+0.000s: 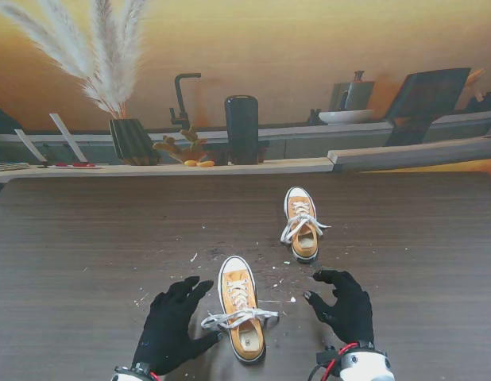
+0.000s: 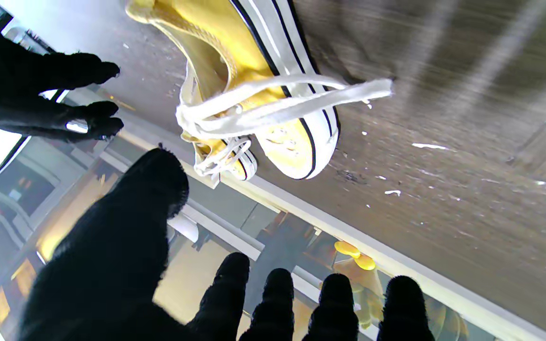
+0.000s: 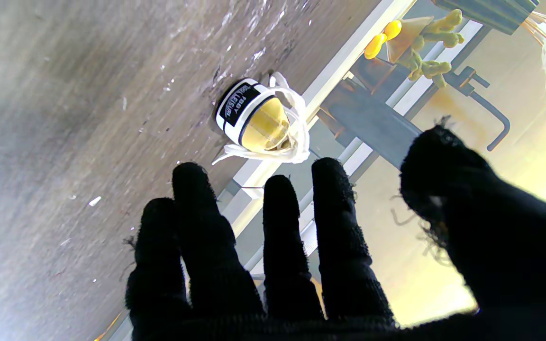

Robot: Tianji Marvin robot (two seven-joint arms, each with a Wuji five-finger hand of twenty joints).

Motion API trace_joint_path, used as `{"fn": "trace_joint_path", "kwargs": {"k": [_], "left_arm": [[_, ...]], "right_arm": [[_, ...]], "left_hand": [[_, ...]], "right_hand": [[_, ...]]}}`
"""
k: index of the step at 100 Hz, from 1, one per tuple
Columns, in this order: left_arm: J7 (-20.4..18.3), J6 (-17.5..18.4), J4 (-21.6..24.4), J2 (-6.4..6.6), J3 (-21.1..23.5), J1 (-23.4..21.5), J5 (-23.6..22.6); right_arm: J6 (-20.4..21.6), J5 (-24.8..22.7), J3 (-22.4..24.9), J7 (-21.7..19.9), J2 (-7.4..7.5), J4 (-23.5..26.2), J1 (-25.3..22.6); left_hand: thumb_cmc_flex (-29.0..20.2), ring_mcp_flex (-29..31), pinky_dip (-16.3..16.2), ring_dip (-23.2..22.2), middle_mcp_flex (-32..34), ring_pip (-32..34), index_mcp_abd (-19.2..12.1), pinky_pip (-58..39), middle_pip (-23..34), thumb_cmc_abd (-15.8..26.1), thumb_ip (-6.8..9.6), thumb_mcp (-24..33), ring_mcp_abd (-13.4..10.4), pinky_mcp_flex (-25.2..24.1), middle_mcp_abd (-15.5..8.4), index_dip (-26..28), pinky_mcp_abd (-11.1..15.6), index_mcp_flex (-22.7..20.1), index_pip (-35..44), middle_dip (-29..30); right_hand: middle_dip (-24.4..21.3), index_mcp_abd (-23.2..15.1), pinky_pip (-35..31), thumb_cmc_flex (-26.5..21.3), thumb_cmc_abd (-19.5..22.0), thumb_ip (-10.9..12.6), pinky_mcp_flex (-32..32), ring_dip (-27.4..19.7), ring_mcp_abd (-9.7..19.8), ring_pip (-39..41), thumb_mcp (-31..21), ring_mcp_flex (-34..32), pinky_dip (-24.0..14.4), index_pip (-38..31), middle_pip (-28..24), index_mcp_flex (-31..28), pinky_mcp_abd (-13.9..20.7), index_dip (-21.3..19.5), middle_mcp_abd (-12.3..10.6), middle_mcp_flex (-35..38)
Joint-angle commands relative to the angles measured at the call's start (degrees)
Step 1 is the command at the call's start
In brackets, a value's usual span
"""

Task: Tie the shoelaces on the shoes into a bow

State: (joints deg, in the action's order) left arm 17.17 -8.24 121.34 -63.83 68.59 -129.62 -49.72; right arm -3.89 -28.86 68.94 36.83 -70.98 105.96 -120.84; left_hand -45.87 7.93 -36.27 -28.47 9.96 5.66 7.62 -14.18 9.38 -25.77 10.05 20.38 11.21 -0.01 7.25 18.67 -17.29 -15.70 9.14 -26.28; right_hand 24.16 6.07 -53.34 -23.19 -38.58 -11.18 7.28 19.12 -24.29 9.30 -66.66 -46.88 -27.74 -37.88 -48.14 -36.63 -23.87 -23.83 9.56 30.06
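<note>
The near yellow sneaker (image 1: pixel 241 308) lies on the dark worktop (image 1: pixel 86 238) between both robot hands, its white laces (image 1: pixel 237 318) loose; the left robot hand (image 1: pixel 172 327) and right robot hand (image 1: pixel 344 305) are spread, grasping nothing; a second sneaker (image 1: pixel 302 224) sits farther from me.

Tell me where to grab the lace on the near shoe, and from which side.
Pinch each free end of the lace where it trails sideways off the near shoe: left hand from the left, right hand from the right. The ends lie flat, spread to either side of the shoe, both hands open beside them.
</note>
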Motion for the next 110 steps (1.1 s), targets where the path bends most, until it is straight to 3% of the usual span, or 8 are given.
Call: {"fn": "trace_joint_path", "kwargs": {"k": [1, 23, 52, 91, 110], "left_arm": [[-1.1, -0.6, 1.5, 0.08, -1.2, 0.3, -1.3], [-2.4, -8.4, 1.4, 0.93, -7.5, 4.6, -7.8], [-8.6, -16.1, -0.6, 2.0, -12.7, 10.6, -13.1], [-12.4, -17.4, -4.4, 2.44, -16.5, 16.2, -11.8], [-10.2, -18.2, -7.4, 2.01, -19.1, 19.2, -10.3]], "right_arm": [[0.3, 0.5, 0.1, -1.2, 0.28, 0.1, -0.5], [0.5, 1.2, 0.0, -2.5, 0.49, 0.0, -0.7], [0.8, 2.0, 0.6, -3.1, 0.51, 0.6, -1.5], [1.9, 2.7, 0.9, -3.2, 0.49, 1.3, -2.2], [2.6, 3.2, 1.4, -3.6, 0.54, 1.6, -2.7]], "left_hand": [[-2.4, -3.1, -1.4, 1.5, -2.0, -1.4, 1.9, 1.9, -2.1, -2.0, 0.63, 2.6, -0.2, -0.1, 0.3, -1.5, 0.4, -1.5, -1.4, 1.6], [-5.8, -4.0, -1.6, 1.4, -2.9, -1.6, 1.7, 2.7, -3.6, -1.4, 0.35, 5.7, -0.3, -0.5, 0.5, -1.2, 0.6, -1.5, -1.7, 1.7], [-7.2, -4.9, -1.5, 1.6, -3.3, -1.9, 0.7, 3.6, -4.8, -0.3, -0.56, 6.6, -0.4, -1.1, 0.5, -0.4, -0.3, -1.4, -1.5, 1.7], [-7.1, -4.5, -1.3, 1.6, -3.3, -1.7, 0.4, 4.0, -5.0, 1.1, -1.66, 5.8, -0.5, -0.9, 0.4, 0.2, -0.6, -0.9, -1.5, 1.4], [-5.3, -3.2, -1.5, 1.4, -3.2, -1.3, -1.1, 3.6, -4.9, 1.6, -1.84, 4.2, -0.2, 0.0, 0.5, 0.3, -0.7, 0.6, -1.9, 1.2]], "right_hand": [[-1.1, 0.4, 0.9, 1.8, 0.8, 2.1, -1.0, -1.3, -2.4, -0.7, 1.9, 0.5, 0.5, 1.0, 0.7, 1.9, 3.3, 1.0, 0.5, -1.7], [-1.2, 0.0, 1.3, 0.6, 1.5, 2.7, -1.3, -1.8, -2.3, -0.9, 0.6, 0.7, 0.8, 1.1, 1.1, 1.8, 3.2, 0.9, 0.4, -1.7], [-1.2, 0.0, 1.5, 0.2, 1.9, 2.8, -1.4, -2.3, -2.3, -1.1, 0.3, 0.8, 0.8, 1.1, 1.1, 1.6, 3.2, 0.9, 0.4, -1.7], [-1.2, 0.1, 1.6, -0.1, 2.2, 2.9, -1.3, -2.8, -2.4, -1.0, -0.1, 0.7, 0.8, 1.1, 1.3, 1.2, 3.2, 0.8, 0.4, -1.5], [-1.4, 0.0, 1.3, -0.1, 2.6, 3.0, -0.5, -2.7, -2.5, -0.7, -0.2, 0.3, 0.6, 1.0, 1.6, 0.3, 2.8, 0.8, 0.4, -0.4]]}}
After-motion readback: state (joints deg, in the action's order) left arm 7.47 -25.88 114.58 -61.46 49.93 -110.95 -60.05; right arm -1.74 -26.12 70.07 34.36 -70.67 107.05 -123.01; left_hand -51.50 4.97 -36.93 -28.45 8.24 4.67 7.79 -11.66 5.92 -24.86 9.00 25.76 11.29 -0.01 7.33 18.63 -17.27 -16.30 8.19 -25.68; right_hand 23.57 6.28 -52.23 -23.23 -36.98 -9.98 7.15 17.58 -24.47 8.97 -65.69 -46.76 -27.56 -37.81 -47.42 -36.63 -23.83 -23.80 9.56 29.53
